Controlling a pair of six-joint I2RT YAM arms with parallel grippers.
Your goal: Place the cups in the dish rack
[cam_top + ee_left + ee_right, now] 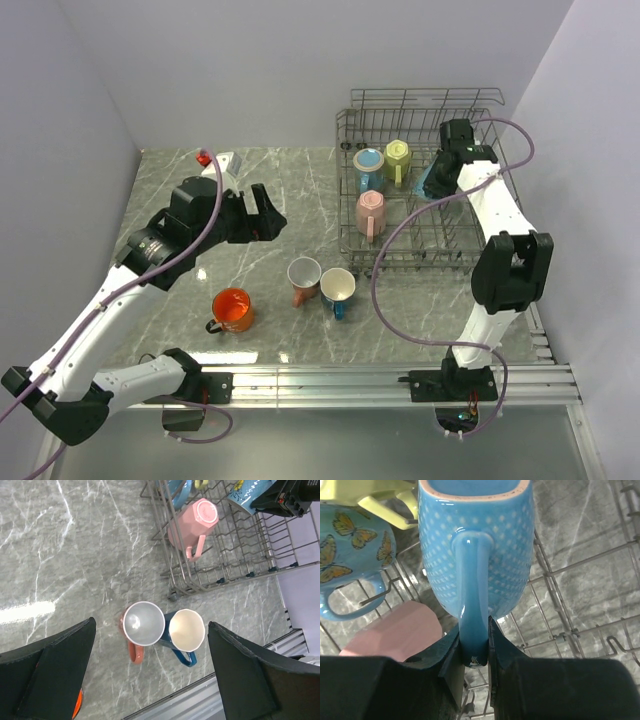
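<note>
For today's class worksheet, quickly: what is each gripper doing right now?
Left gripper: open, holding nothing.
Right gripper: shut on the dotted blue mug by its handle.

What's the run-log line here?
right gripper: shut on dotted blue mug at dish rack | left gripper: open above salmon mug, dark blue mug | racked: pink mug, butterfly mug, yellow-green mug | table: orange mug

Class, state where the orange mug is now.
Top view: the orange mug stands on the table, left of the salmon mug, outside the dish rack.
</note>
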